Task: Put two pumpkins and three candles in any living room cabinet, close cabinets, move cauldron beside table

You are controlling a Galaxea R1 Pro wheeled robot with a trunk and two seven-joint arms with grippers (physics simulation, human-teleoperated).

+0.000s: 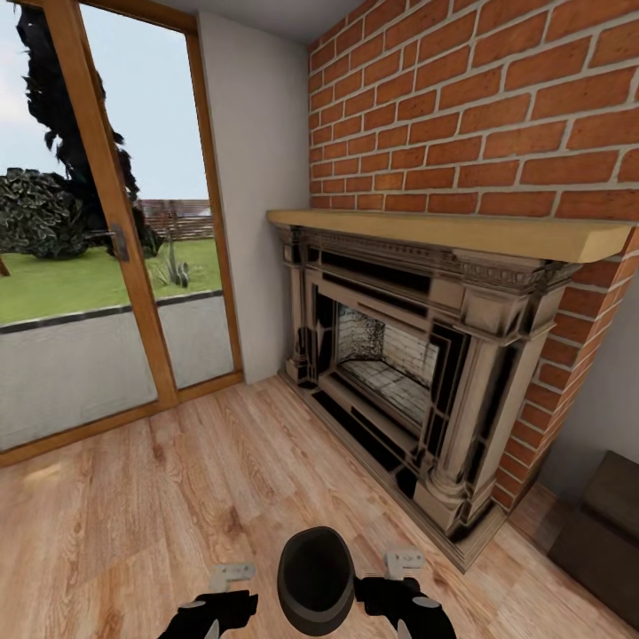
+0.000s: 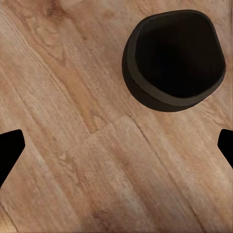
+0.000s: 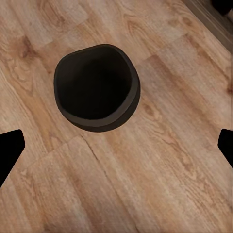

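Note:
The cauldron (image 1: 315,579) is a black round pot with an empty dark inside, standing upright on the wood floor right in front of me. My left gripper (image 1: 211,621) hangs just to its left and my right gripper (image 1: 406,621) just to its right, both above the floor. In the left wrist view the cauldron (image 2: 174,58) sits off to one side of the open left gripper (image 2: 116,148), apart from it. The right wrist view has the cauldron (image 3: 97,87) beyond the open right gripper (image 3: 116,150). Pumpkins, candles and table are out of view.
A stone fireplace (image 1: 417,373) with a pale wood mantel stands in the brick wall ahead on the right. A wood-framed glass door (image 1: 98,248) fills the left. A dark brown piece of furniture (image 1: 603,524) sits low at the right edge. Bare wood floor (image 1: 133,497) lies between.

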